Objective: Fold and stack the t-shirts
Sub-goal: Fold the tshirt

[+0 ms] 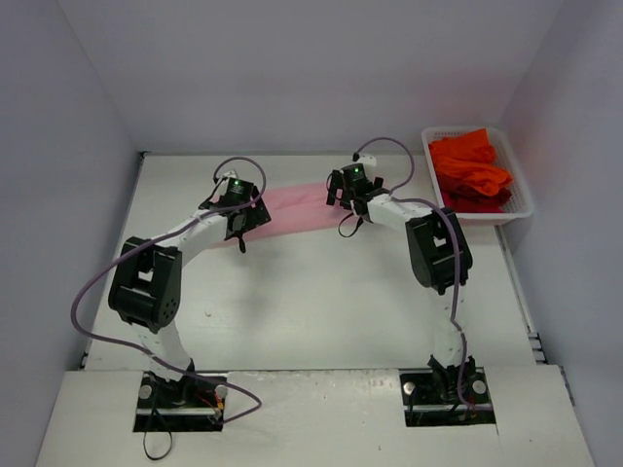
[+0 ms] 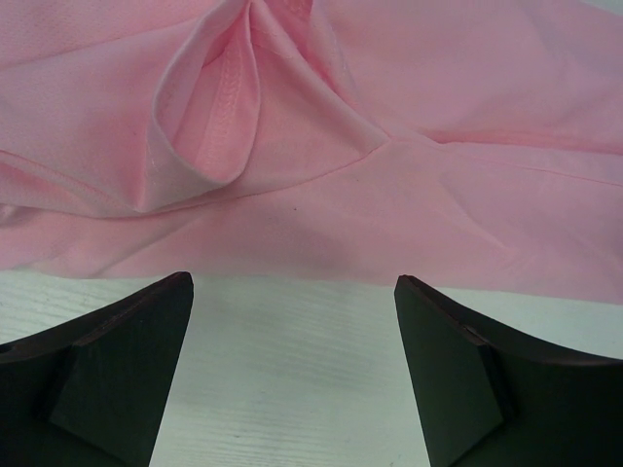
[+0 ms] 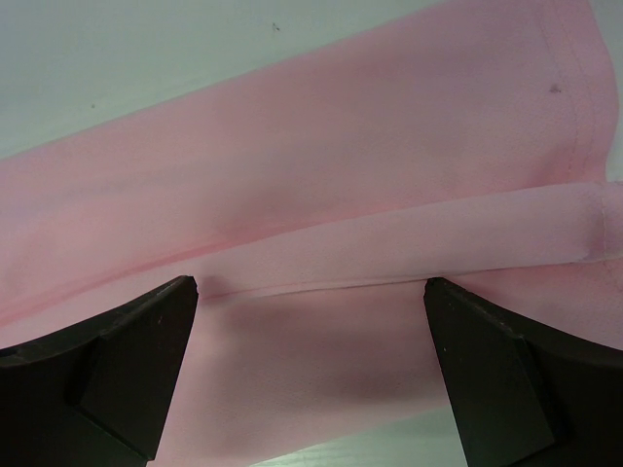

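A light pink t-shirt (image 1: 292, 209) lies folded into a long strip across the far middle of the table, between the two wrists. My left gripper (image 1: 237, 212) is at its left end, open; in the left wrist view (image 2: 294, 282) bare table shows between the fingers and the pink cloth (image 2: 389, 195) with a rumpled sleeve fold starts just past the tips. My right gripper (image 1: 343, 190) is at the strip's right end, open, hovering over the pink cloth (image 3: 311, 195), whose folded edge runs between the fingertips (image 3: 310, 284). Orange-red t-shirts (image 1: 470, 167) are heaped in the basket.
A white mesh basket (image 1: 521, 190) stands at the table's far right corner. White walls close in the table at the back and both sides. Purple cables loop from both arms above the table.
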You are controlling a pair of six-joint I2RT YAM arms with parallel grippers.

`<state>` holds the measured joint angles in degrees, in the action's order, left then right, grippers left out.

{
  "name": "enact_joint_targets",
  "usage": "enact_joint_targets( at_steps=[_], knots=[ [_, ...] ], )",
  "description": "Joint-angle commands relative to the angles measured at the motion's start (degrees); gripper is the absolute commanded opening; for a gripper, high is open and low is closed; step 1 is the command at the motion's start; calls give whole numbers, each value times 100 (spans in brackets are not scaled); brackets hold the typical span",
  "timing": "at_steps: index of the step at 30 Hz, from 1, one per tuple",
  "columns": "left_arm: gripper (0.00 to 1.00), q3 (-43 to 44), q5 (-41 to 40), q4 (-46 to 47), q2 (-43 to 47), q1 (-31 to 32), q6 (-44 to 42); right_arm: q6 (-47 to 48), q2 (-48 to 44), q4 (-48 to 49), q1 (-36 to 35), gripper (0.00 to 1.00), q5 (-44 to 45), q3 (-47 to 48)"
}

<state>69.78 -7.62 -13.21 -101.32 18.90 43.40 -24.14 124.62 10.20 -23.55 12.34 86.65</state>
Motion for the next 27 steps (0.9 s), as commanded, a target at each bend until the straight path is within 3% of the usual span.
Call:
enact_joint_targets(
  at_steps=[1,27],
  knots=[
    [81,19,-117,424,25,-17,37,15,19,343,70,100,49,141],
    [81,1,-135,776,-547,-26,-191,296,256,387,131,100,102,660]
  ],
)
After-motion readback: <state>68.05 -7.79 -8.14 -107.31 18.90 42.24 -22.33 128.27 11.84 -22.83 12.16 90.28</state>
